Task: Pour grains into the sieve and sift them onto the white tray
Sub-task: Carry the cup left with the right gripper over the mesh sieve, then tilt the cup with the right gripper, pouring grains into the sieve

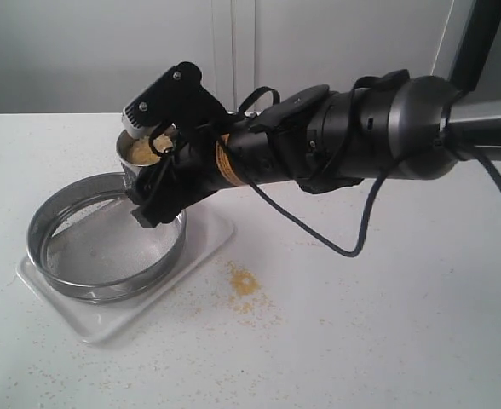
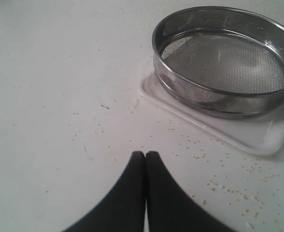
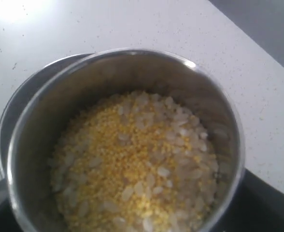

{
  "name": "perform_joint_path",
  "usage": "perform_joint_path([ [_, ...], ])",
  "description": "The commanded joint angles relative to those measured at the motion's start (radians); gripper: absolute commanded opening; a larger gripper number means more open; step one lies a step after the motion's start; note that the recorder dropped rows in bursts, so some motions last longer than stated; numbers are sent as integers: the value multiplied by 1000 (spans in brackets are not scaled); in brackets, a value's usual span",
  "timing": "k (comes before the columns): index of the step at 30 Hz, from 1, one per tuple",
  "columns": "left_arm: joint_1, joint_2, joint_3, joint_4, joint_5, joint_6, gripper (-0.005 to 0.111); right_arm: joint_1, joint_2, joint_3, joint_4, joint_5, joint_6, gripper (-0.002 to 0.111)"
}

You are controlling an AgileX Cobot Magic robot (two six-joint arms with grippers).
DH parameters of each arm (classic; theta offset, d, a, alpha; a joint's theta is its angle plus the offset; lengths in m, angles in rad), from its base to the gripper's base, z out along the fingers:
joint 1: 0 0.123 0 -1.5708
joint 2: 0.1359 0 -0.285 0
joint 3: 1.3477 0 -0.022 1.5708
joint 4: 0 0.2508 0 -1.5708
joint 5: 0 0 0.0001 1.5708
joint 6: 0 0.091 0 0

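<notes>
A steel cup (image 1: 141, 152) full of grains (image 3: 132, 159), golden mixed with paler beige, is held up above the sieve's far rim. My right gripper (image 1: 140, 166) reaches across from the right and is shut on the cup, one finger on each side of it. In the right wrist view the open cup and its grains fill most of the frame. The sieve (image 1: 106, 234), a wide steel ring with grey mesh, rests on the white tray (image 1: 106, 319). My left gripper (image 2: 145, 154) is shut on nothing and hovers over the table near the sieve (image 2: 224, 63) and the tray (image 2: 258, 137).
A small patch of spilled grains (image 1: 244, 281) lies on the white table right of the tray. Scattered loose grains (image 2: 229, 188) dot the table beside the tray. The right arm's black cable (image 1: 353, 247) hangs down over the table.
</notes>
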Motion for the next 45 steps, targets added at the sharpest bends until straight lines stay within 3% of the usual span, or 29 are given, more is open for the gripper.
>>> perform_joint_path([
  [1,1,-4,4,-6,-1,0,0,25,21,-53,7,90,-74,0],
  [10,1,-4,4,-6,-1,0,0,86,86,-77,7,267,-220,0],
  [41,1,-4,4,-6,-1,0,0,125,215,-233,7,430,-615,0],
  [45,1,-4,4,-6,-1,0,0,147,237,-248,7,462,-741,0],
])
